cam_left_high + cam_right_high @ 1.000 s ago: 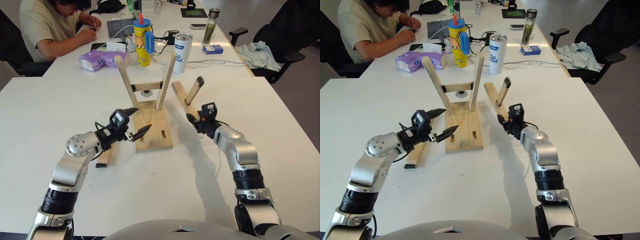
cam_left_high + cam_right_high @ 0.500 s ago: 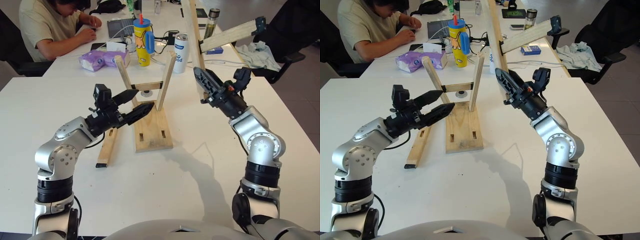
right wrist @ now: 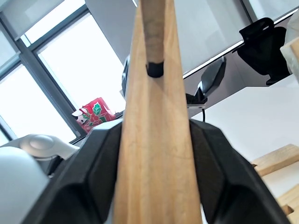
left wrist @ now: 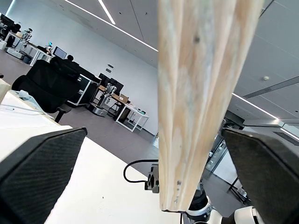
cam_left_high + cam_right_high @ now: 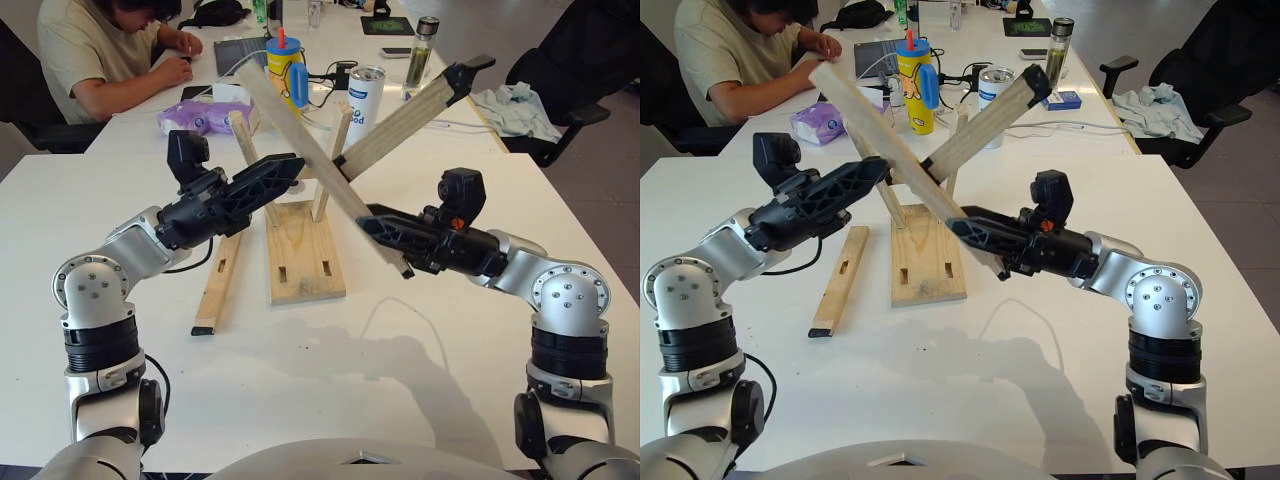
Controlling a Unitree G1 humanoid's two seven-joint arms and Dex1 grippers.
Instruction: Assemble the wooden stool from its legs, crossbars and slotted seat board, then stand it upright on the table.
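Note:
The slotted seat board (image 5: 305, 265) lies flat on the table with two legs (image 5: 238, 130) and a crossbar standing in it. My right gripper (image 5: 385, 235) is shut on a second leg pair: its long leg (image 5: 300, 140) slants up to the left over the seat, and its other leg (image 5: 410, 105), with a black tip, slants up to the right. The right wrist view has that leg (image 3: 156, 116) clamped between the fingers (image 3: 93, 177). My left gripper (image 5: 285, 172) is open beside the long leg, whose wood (image 4: 201, 102) passes between its spread fingers (image 4: 37, 172).
A loose slotted wooden bar (image 5: 215, 290) lies on the table left of the seat. Behind, on a second table, stand a yellow cup (image 5: 285, 85), a white tumbler (image 5: 366, 92) and a tissue pack (image 5: 195, 118). Bare table lies in front.
My right gripper lifted the second leg pair off the table and has now tilted it leftward over the seat. My left gripper rose to meet the long leg.

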